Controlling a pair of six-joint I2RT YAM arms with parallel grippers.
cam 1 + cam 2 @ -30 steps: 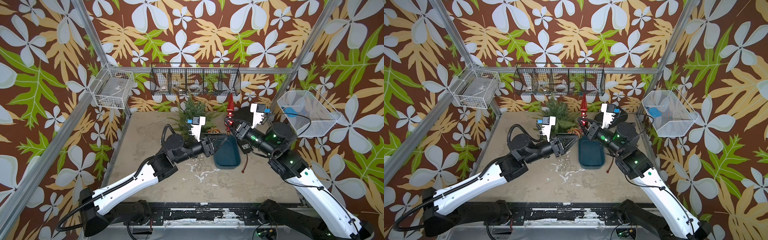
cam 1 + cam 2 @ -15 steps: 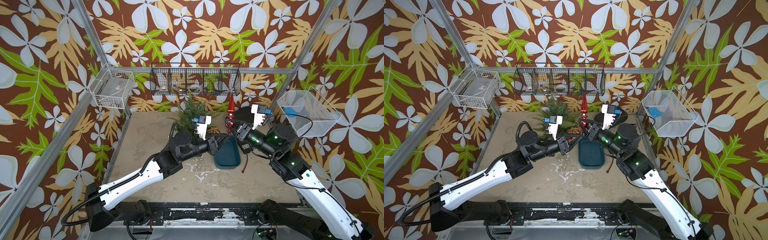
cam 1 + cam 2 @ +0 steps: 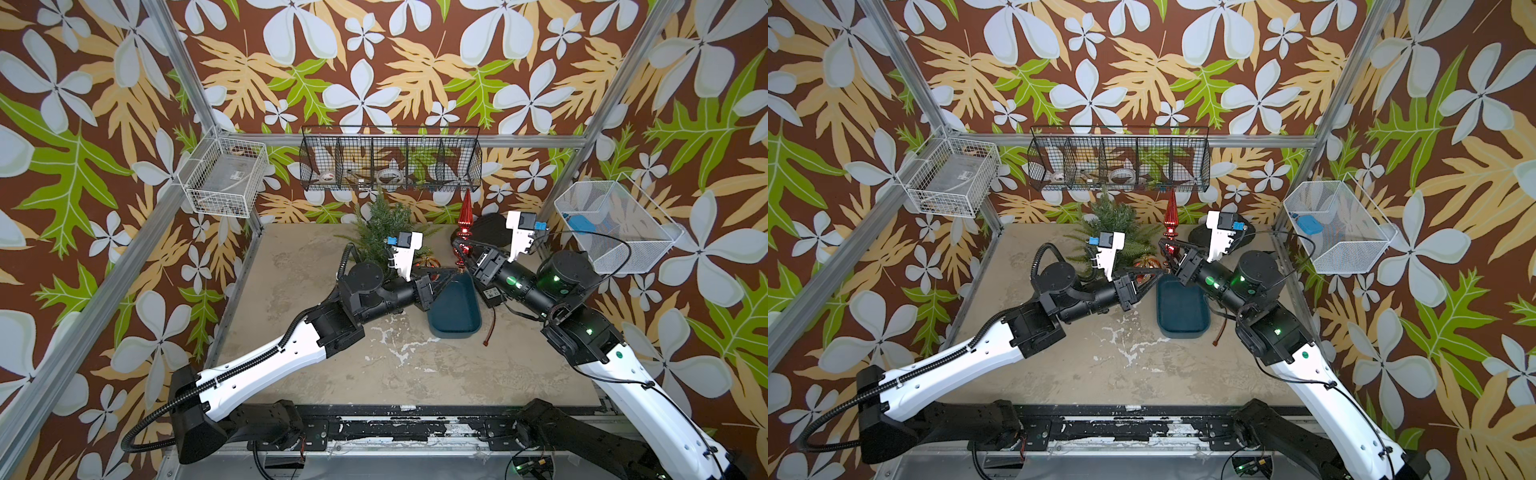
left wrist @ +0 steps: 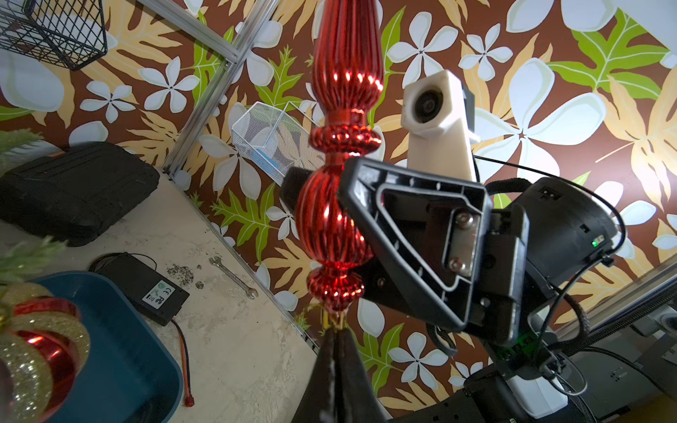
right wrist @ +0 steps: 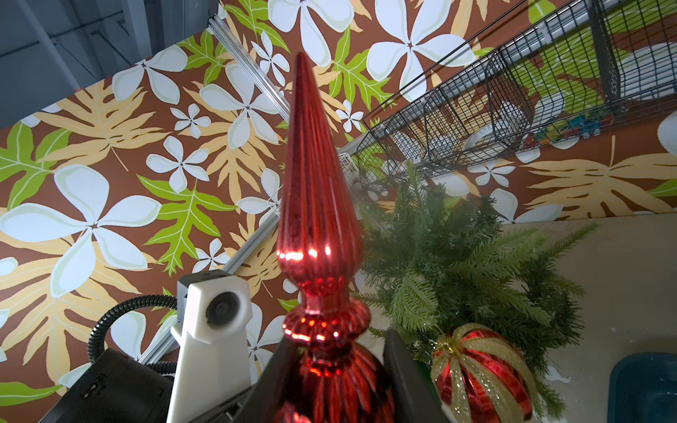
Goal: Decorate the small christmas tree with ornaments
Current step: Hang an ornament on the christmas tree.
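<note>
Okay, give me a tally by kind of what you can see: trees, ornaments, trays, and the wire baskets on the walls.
Small christmas tree: 1
Ornaments in view: 2 (red drop, red-and-gold ball)
Teal tray: 1
Baskets: 3 (white wire basket, black wire basket, white mesh basket)
Total: 7

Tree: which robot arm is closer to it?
Left. The left arm crosses just in front of the tree; the right arm reaches in from the opposite side, its gripper holding the drop beside the tree.
</note>
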